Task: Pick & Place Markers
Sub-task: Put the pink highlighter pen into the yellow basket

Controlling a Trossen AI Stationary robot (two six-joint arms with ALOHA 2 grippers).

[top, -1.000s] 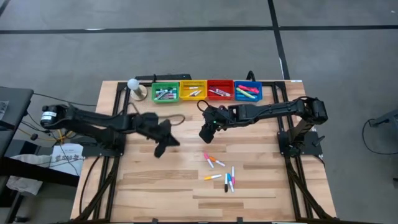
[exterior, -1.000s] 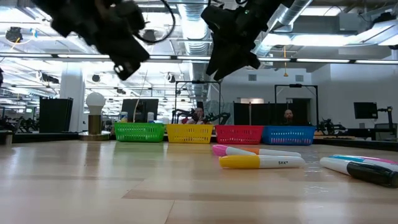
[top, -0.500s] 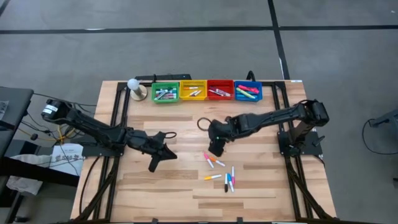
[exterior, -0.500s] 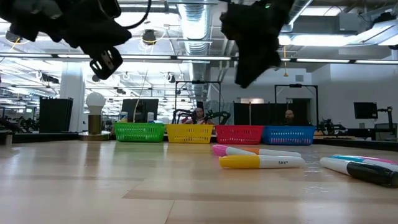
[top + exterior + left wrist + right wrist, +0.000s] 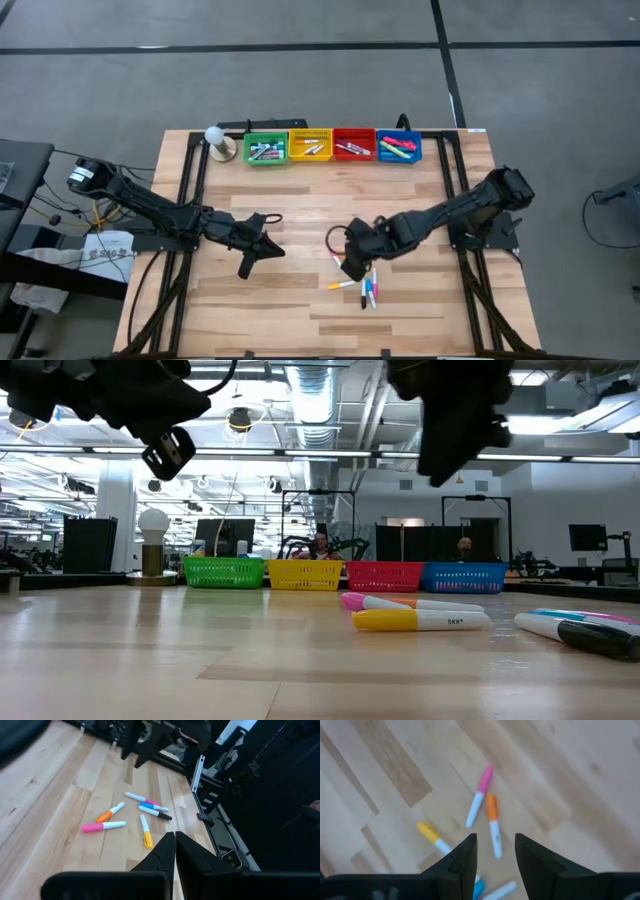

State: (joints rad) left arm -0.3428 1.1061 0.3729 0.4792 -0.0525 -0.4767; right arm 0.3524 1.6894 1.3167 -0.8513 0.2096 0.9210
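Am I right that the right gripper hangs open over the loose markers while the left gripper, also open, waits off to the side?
Not quite. The left wrist view shows the left gripper with its jaws shut. The right gripper does hang open over the loose markers, and the left one waits off to the side.

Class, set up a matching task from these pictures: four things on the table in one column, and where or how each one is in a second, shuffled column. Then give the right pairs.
Things:
1. left tool
2. right tool
3. green bin
4. blue bin

Places or states:
A. at the right end of the row of bins
B. fingers apart, above the loose markers
C. fingers shut, over bare wood to the left of the markers
D. at the left end of the row of bins, beside the white ball

Pairs: 1-C, 2-B, 3-D, 4-A
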